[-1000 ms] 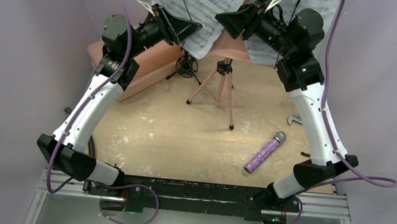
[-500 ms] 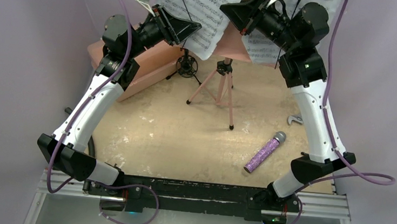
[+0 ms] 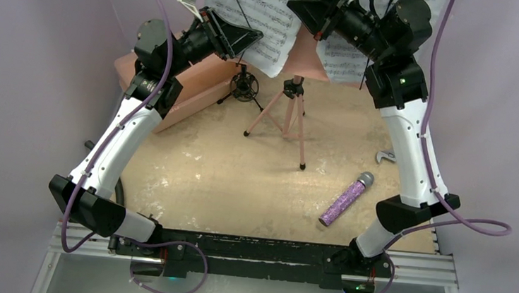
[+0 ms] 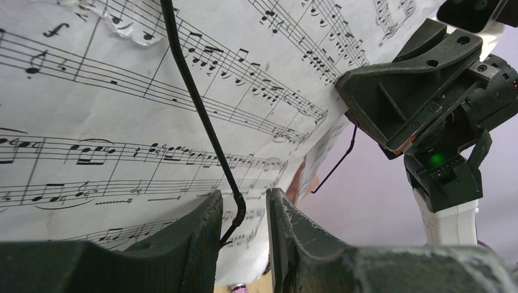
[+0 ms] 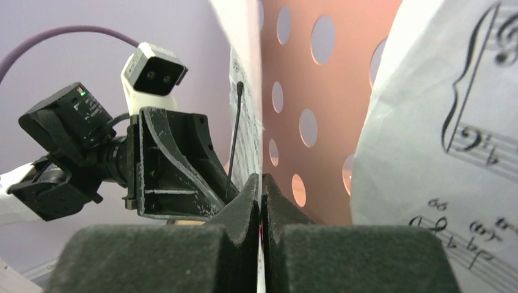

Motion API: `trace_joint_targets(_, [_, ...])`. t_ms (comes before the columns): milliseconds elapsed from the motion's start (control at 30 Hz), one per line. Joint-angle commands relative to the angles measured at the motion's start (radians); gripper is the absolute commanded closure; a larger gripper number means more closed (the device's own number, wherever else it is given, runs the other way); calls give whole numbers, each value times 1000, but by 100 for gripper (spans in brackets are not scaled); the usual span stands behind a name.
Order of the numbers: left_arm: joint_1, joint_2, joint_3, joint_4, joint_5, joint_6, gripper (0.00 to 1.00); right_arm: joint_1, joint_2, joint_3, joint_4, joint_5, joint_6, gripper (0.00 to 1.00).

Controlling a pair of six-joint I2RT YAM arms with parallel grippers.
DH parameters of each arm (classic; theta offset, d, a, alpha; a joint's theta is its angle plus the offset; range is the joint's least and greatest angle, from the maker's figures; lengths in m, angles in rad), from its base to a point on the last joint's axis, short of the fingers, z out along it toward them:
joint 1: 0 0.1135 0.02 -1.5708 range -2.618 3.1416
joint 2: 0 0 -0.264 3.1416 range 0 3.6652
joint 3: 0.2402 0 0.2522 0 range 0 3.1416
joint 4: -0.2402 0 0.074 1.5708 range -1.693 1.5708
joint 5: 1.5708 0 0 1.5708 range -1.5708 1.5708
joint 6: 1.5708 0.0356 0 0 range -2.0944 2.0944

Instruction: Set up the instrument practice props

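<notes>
Nearest my bases, the glittery purple microphone (image 3: 343, 202) lies flat on the table (image 3: 204, 177), just inside the right arm. Its long axis runs diagonally, with the grey head at the far-right end pointing toward a wrench (image 3: 385, 156). Farther on, the pink music stand (image 3: 289, 114) is upright on its thin tripod legs. The small black mini tripod (image 3: 245, 86) stands just left of it, beside the big pink case (image 3: 198, 88). I cannot tell from above what the case holds. At the far edge both arms reach up to the stand's desk, which carries the left sheet-music page (image 3: 261, 12) and the right sheet-music page (image 3: 346, 55). The overhead view hides the fingertips; the wrist cameras show them. The left gripper (image 4: 243, 201) has its jaws narrowly parted. The curled end of a black wire page holder (image 4: 201, 110) hangs in the gap in front of the left page and is not clamped. The right gripper (image 5: 261, 183) has its jaws pressed together on the edge of that left page, which runs edge-on into the seam. Only this view shows the perforated desk (image 5: 317, 91), with the right page curling in front of it.
</notes>
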Motion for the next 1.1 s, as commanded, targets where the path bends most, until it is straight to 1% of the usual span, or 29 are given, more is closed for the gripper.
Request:
trace_joint_targets(0, [-6, -21, -3, 15, 5, -11, 69, 2, 18, 89, 44, 2, 3, 100])
trace_joint_targets(400, [-6, -24, -3, 9, 7, -13, 68, 2, 10, 90, 81, 27, 21, 100])
trace_joint_targets(700, [-6, -38, -8, -1, -7, -14, 61, 2, -13, 51, 127, 56, 62, 100])
trace_joint_targets(733, [-5, -41, -11, 0, -10, -16, 59, 2, -19, 42, 146, 61, 61, 98])
trace_joint_targets(833, [-6, -50, -19, -2, -18, -22, 52, 2, -38, 18, 171, 76, 58, 88])
trace_joint_targets(900, [-6, -58, -22, -4, -26, -22, 47, 2, -47, 11, 174, 85, 55, 79])
trace_joint_targets(1067, [-6, -72, -26, -10, -47, -18, 40, 2, -77, -14, 188, 109, 56, 65])
